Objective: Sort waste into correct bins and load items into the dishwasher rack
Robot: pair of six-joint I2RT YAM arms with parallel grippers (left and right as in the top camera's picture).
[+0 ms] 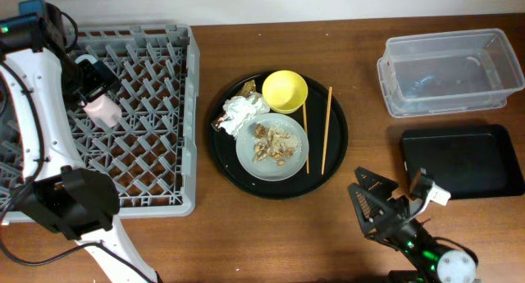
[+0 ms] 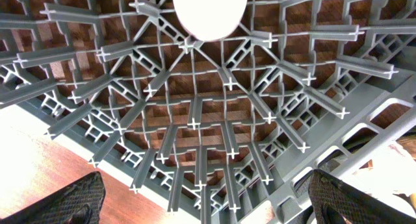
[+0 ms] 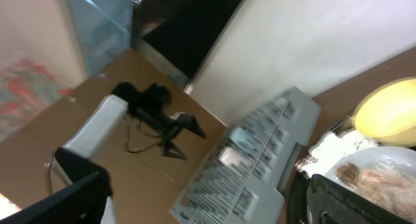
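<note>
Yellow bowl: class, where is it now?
Overhead view: the yellow bowl sits on the round black tray, above the plate, right of the napkin.

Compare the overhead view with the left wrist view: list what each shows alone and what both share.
Overhead only: the yellow bowl, plate of scraps, napkin, chopsticks, clear tub, flat black tray and the right arm's fingers. Left wrist only: the left arm's fingers, spread wide, and brown wood under the lattice. Both: the dishwasher rack and the pale cup standing in it.
</note>
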